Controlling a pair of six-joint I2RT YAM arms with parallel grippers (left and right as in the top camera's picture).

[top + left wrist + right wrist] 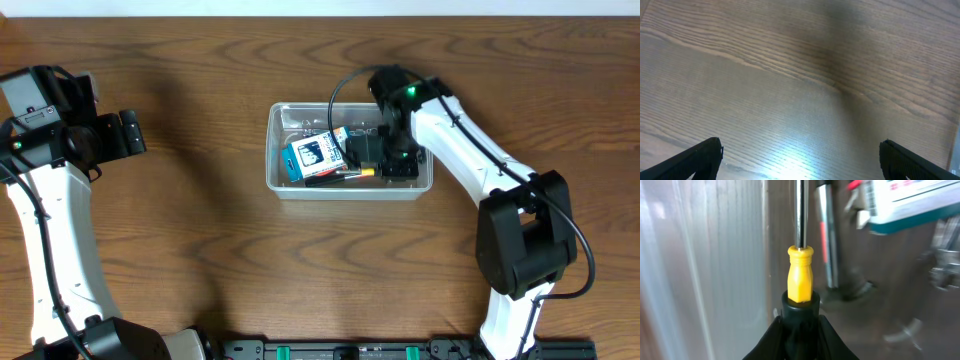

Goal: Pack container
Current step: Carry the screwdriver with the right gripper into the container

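The clear plastic container [276,150] sits mid-table. Inside lie a blue-and-white printed box [312,155], metal tools and a screwdriver. My right gripper [392,165] reaches into the container's right end and is shut on the screwdriver [800,277], which has a black grip, a yellow collar and a steel shaft pointing away. The container's clear wall [715,255] runs along the left of the right wrist view. My left gripper [128,133] is open and empty over bare wood at the far left, with its finger tips [800,155] wide apart.
The wooden table [200,260] surrounds the container. The right arm's base [525,250] stands at the front right. A black rail [400,350] runs along the front edge. The blue-and-white box [910,202] and a metal tool [827,245] lie beside the screwdriver.
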